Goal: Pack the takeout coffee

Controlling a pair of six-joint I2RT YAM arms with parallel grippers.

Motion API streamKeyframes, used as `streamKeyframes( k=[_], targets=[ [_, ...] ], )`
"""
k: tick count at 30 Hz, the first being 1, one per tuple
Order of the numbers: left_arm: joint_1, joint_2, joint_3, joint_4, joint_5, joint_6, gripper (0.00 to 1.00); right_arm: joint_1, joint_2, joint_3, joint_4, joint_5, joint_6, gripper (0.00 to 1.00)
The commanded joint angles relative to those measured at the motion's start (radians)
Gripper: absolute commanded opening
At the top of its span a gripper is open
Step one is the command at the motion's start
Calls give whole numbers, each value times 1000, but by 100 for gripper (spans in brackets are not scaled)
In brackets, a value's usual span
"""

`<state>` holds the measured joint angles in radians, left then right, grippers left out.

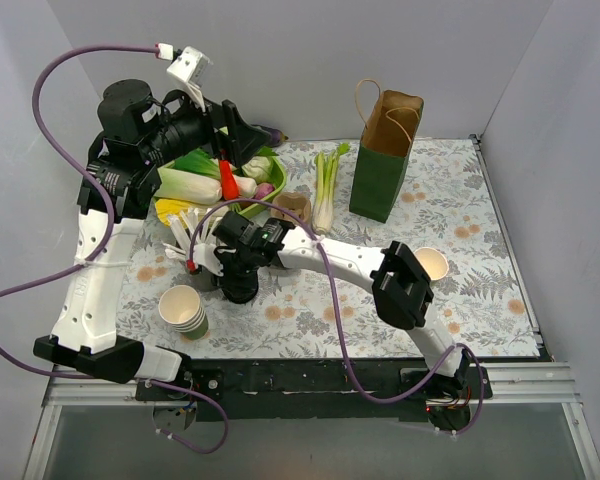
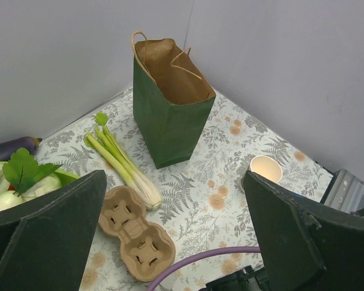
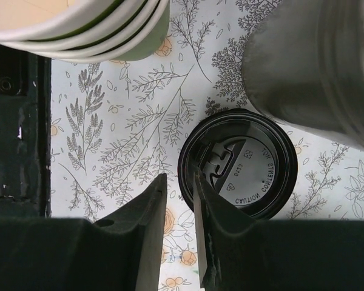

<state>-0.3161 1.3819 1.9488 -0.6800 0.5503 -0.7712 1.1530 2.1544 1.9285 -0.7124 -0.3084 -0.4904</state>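
**Fig. Right pincer at the lid; open cup well to the right**

Near edge: one stack of nested green cups (image 1: pixel 183 310), not the task's thing. Just beyond it my right pincer (image 3: pixel 179 177) points slantwise down at one black lid (image 3: pixel 238 162), which lies flat with its axis upright. The jaws stand narrowly apart above the lid, and they do not pinch it. One grey cup (image 3: pixel 315 60) of white sticks stands just beside the lid.

The takeout coffee (image 1: pixel 432 263) is one green cup, upright, unlidded and cream inside. It stands on the worktop (image 1: pixel 490 300), well apart to the right of the lid and close by my right arm's elbow. The right arm is the nearer. I judge that the coming move turns on this: the lid must travel rightward and sit level on that mouth.

Farther back: one two-well pulp carrier (image 1: pixel 292 207), one bunch of celery, one bowl (image 1: pixel 263 203) of vegetables and one paper bag (image 1: pixel 380 175), upright with its mouth open. My left pincer (image 2: pixel 175 177) hangs over the bowl, spread wide and holding nothing.
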Motion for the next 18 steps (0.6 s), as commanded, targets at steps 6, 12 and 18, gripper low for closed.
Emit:
streamKeyframes(
  k=[6, 12, 18],
  targets=[
    [5, -18, -8, 5, 11, -10, 98, -4, 41, 49, 24, -55, 73, 30],
    [3, -14, -25, 10, 17, -10, 98, -4, 59, 58, 34, -70, 88, 29],
    [3, -6, -28, 13, 17, -10, 98, -4, 81, 67, 37, -61, 93, 28]
  ],
)
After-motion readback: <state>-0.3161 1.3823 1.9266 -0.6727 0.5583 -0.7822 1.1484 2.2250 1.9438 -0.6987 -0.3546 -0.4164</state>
